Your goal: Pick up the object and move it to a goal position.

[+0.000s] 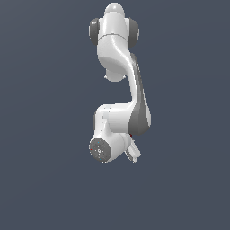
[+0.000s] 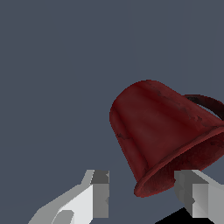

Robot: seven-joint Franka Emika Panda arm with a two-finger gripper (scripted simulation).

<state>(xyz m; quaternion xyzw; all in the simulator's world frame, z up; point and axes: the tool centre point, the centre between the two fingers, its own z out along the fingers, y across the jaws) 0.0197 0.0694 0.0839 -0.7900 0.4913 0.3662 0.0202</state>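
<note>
cup [image 2: 157, 131]: dark red all over, with blotchy darker patches and a few faint scuffed lines on its side; the rim band is the same deep red
cup handle [image 2: 205, 103]: very dark red, almost black
gripper [image 2: 144, 197]: fingers [image 2: 99, 197] light grey to white, with darker grey pads at the tips
arm [image 1: 117, 90]: glossy white shell, dark grey joint caps and side panels, a speckled grey disc at the lower end
background [image 1: 45, 134]: flat slate blue-grey, no pattern

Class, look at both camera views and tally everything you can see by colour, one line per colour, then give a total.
Dark red: 1, the mug
White: 1, the robot arm with its pincer
Total: 2
</note>
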